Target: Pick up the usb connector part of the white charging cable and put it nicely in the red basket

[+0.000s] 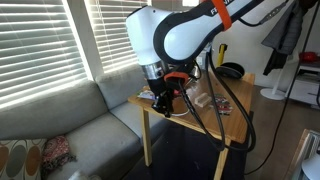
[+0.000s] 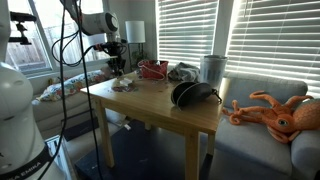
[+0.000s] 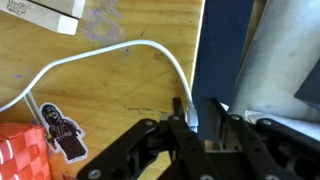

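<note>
In the wrist view the white charging cable (image 3: 110, 47) arcs over the wooden table (image 3: 120, 90) and drops to its usb connector (image 3: 192, 114) at the table's edge. My gripper (image 3: 195, 108) is above the connector, part open, wider than its width. A corner of the red basket (image 3: 18, 152) shows at the lower left. In both exterior views the gripper (image 1: 165, 98) (image 2: 117, 72) is well above the table, close to the red basket (image 1: 176, 77) (image 2: 153, 70). The cable shows as a thin white arc in the first of them.
A dark figure sticker (image 3: 62, 130) lies beside the basket, and a white box (image 3: 40, 12) sits at the far edge. A black pan and a metal cup (image 2: 212, 68) are on the table (image 2: 150, 108). A sofa with an orange octopus plush (image 2: 280, 112) flanks it.
</note>
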Tool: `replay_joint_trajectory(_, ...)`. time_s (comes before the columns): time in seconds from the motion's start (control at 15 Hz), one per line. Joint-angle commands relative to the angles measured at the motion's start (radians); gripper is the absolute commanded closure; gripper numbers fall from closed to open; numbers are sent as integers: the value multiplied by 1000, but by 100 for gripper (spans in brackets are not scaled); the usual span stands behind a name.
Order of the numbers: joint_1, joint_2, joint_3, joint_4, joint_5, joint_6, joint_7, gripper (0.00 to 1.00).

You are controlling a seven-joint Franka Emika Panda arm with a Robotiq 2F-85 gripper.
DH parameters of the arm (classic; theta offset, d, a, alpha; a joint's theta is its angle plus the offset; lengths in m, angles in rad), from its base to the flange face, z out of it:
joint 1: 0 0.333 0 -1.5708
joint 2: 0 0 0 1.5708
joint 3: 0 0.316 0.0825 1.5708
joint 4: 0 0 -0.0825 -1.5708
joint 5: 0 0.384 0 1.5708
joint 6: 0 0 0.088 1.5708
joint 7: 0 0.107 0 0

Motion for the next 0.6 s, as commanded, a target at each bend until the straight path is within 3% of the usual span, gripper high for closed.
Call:
replay_joint_trajectory(0.0, 21, 22, -21, 31, 9, -38, 22, 61)
replay_joint_trajectory(0.13, 23, 24, -23, 32, 8, -39, 22, 62)
replay_joint_trajectory(0.33, 26, 22, -23, 38, -3, -39, 22, 88)
replay_joint_trajectory(0.53, 31, 24, -22, 55, -9, -50, 20, 94)
